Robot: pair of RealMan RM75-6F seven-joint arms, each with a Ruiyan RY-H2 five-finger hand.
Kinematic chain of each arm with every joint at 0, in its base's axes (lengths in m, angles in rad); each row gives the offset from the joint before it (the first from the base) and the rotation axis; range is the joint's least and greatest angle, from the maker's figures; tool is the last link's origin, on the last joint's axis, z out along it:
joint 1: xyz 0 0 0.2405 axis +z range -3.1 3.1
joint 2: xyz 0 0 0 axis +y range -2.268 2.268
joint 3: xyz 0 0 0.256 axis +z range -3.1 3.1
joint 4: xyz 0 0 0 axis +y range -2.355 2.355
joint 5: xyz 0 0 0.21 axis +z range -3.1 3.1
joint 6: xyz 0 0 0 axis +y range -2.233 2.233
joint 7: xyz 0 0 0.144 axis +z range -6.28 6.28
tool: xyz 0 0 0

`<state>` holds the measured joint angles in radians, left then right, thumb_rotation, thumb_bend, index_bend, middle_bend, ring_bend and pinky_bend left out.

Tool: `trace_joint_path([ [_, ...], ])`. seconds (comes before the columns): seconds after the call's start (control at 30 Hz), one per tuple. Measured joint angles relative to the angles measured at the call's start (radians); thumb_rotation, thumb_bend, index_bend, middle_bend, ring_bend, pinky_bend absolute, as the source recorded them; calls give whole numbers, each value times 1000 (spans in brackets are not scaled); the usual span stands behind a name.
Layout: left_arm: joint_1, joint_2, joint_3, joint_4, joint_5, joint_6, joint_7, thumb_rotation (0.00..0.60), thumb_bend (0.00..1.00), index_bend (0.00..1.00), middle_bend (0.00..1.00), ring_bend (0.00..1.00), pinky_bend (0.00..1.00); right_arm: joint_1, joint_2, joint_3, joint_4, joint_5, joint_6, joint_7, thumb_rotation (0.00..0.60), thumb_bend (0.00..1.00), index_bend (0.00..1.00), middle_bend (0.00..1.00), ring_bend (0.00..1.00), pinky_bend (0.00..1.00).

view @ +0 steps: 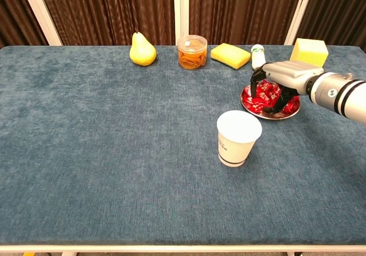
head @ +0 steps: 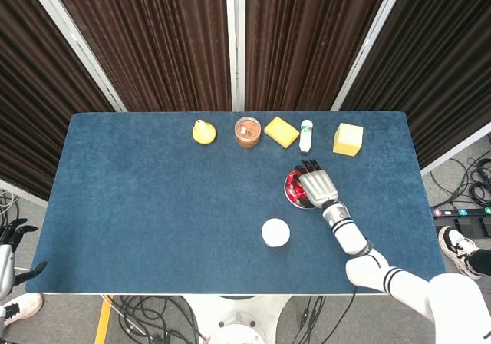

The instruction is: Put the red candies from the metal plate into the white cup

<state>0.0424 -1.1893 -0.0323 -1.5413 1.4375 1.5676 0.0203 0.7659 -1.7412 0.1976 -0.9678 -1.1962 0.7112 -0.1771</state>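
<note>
The metal plate (view: 273, 117) with a heap of red candies (view: 261, 96) lies right of the table's middle. My right hand (view: 287, 74) hovers palm-down over it, its fingers dipping into the candies and the thumb curled in from the near side. Whether a candy is pinched is hidden. From the head view, the right hand (head: 317, 184) covers most of the plate (head: 291, 196), with only a few candies (head: 293, 181) showing at its left. The white cup (view: 238, 137) stands upright in front and to the left of the plate, also seen as the cup (head: 275, 232). My left hand (head: 9, 246) hangs off the table's left corner, fingers apart and empty.
Along the far edge stand a yellow pear (view: 142, 49), a clear jar with orange contents (view: 191, 51), a yellow sponge (view: 230, 55), a small lying bottle (view: 258, 56) and a yellow block (view: 309, 51). The bottle is just behind the plate.
</note>
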Motion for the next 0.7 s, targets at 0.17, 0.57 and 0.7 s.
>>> trace_joint_path([
  [0.17,4,-2,1,7,2,2,-8,600,126,366,310,266,265,3,-6,-5,7,0,7,2,600,302,460,180,0,14],
  [0.57,5,-3,-2,10,5,1,-13,600,127,366,310,266,265,-8,-3,-12,9,-17,50,36,600,401,596,236,14,37],
  [0.7,7,-3,-1,10,6,2,-13,600,126,366,310,266,265,-15,9,-14,1,-30,70,58,600,408,605,242,14,40],
])
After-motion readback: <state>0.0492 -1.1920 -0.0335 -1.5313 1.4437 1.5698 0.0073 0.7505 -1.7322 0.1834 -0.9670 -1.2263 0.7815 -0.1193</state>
